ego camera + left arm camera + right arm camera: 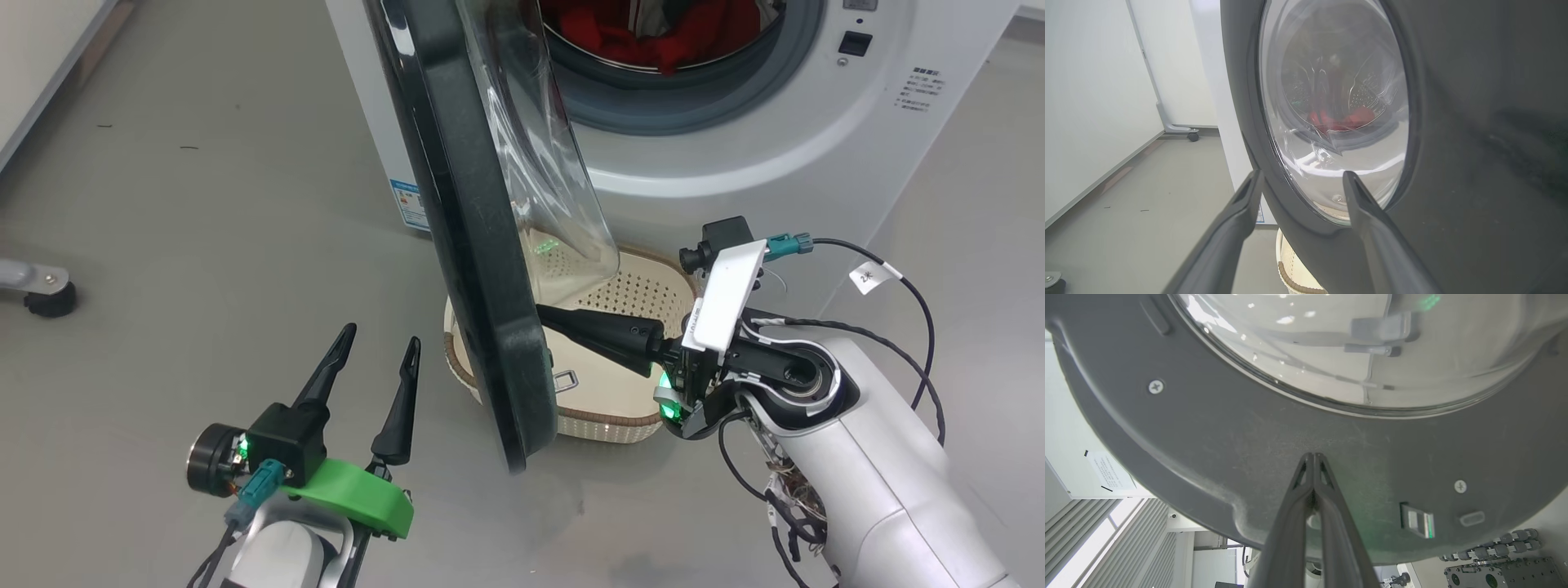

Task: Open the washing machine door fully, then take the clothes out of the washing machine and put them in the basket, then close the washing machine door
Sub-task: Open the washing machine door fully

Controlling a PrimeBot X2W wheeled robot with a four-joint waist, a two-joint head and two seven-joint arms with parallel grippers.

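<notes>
The washing machine door [469, 237] stands partly open, edge-on to me, its glass bowl [543, 163] bulging toward the white washing machine [735, 155]. Red clothes [653, 33] lie in the drum. My right gripper [540, 314] is shut, its tips pressed against the door's inner dark rim [1274, 441], as the right wrist view shows at the right gripper [1313, 455]. My left gripper [382, 341] is open, left of the door's outer face, holding nothing; the left wrist view puts the left gripper [1300, 179] close to the door window [1331, 106]. The cream basket [645, 286] sits below the door.
A caster foot of a grey stand [49, 298] rests on the floor at the far left. A white wall panel [41, 57] runs along the left. Grey floor [204, 204] lies open left of the machine.
</notes>
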